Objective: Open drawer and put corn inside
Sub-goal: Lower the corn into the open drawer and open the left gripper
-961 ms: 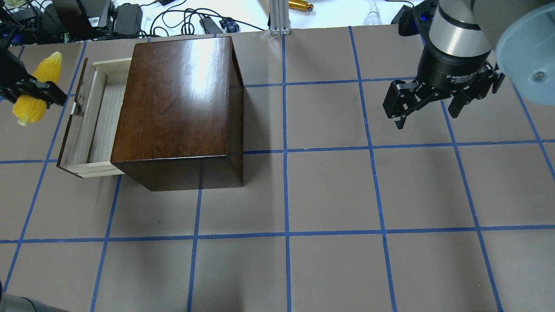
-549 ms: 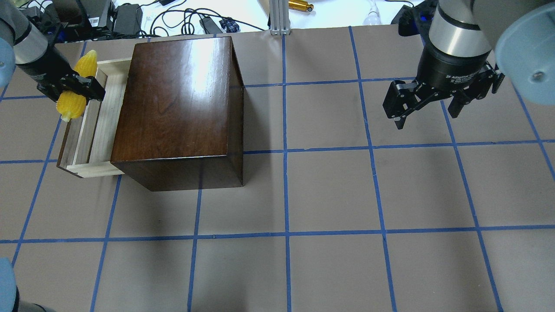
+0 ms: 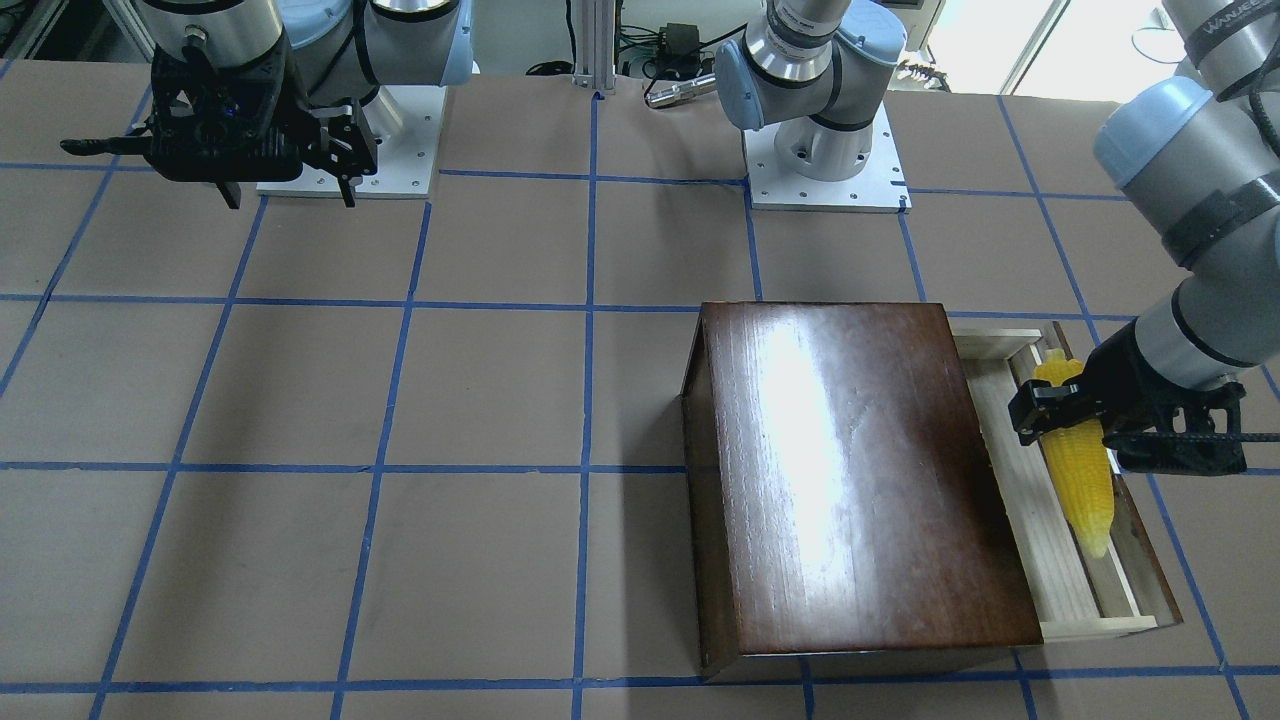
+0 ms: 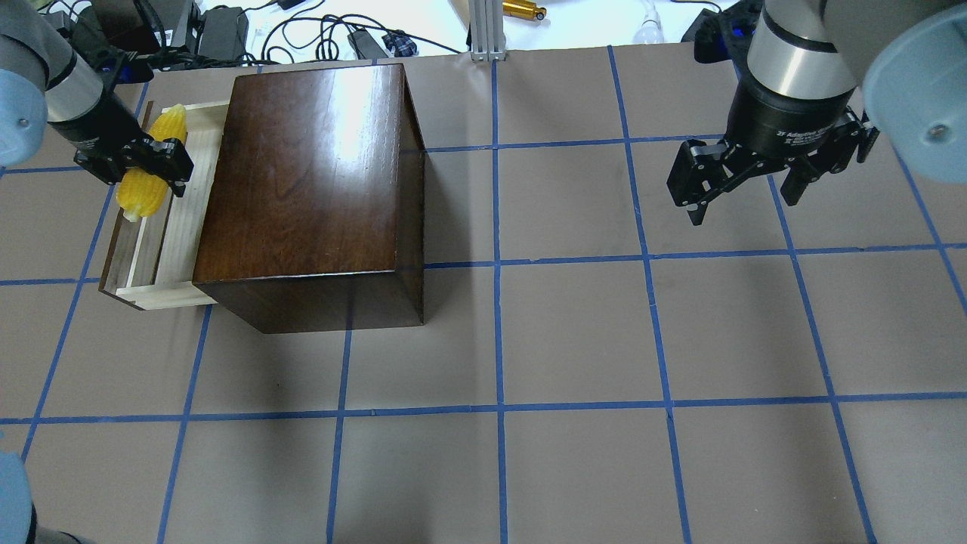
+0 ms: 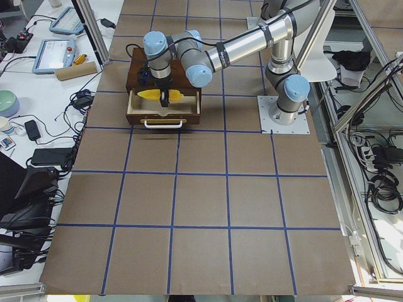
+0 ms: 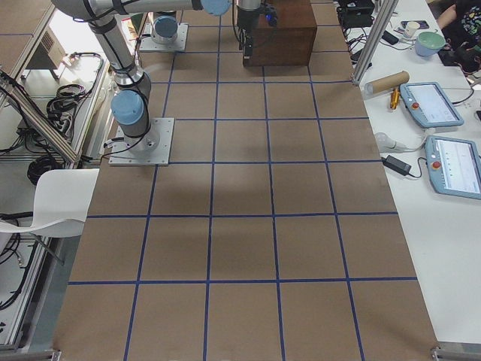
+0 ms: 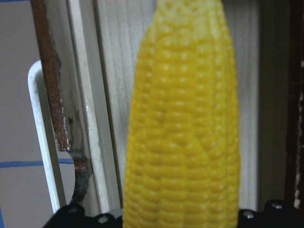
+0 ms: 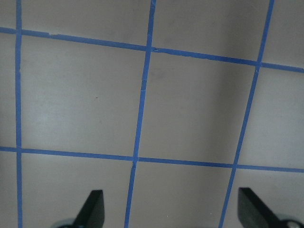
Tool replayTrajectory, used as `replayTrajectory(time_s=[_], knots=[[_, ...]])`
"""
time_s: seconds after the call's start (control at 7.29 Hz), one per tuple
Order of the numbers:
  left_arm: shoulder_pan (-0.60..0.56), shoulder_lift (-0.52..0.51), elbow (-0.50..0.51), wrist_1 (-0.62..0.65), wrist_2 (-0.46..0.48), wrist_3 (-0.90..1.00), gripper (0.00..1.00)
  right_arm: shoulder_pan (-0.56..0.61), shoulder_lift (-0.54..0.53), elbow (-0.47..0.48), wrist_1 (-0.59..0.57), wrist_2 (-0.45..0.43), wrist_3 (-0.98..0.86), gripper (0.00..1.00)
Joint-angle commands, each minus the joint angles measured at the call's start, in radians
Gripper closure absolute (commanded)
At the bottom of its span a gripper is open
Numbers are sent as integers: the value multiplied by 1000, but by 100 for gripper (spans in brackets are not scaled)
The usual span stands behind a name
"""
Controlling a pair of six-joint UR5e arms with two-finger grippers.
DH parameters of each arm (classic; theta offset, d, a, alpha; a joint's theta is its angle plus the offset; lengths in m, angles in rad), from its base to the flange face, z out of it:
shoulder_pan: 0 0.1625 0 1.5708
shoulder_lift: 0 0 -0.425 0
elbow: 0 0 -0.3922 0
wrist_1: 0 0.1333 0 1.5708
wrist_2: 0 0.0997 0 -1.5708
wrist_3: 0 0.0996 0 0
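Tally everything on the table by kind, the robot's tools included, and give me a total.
Corn: 1, the corn, held in the left tool over the open drawer
Drawer: 1, the drawer, pulled out
Box: 1, the dark-brown box
Tools: 2, the left tool and the right tool, the right one open and empty
Total: 5

Bright yellow, ridged-kernel corn (image 4: pixel 142 195); pale wood drawer (image 4: pixel 165 295); glossy dark-brown box (image 4: pixel 310 174); grey-brown counter (image 4: pixel 574 332) gridded with blue lines.
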Motion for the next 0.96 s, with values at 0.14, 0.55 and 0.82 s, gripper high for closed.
replayTrajectory(time_s=[0.14,0.55,0.82], knots=[[-6,29,4,-10,4,-3,0,0,-1,0,0,0,0,0],[-28,124,8,-74,-5,-42,0,0,0,0,0,0,0,0],[-147,190,48,-174,-8,-180,0,0,-1,0,0,0,0,0]])
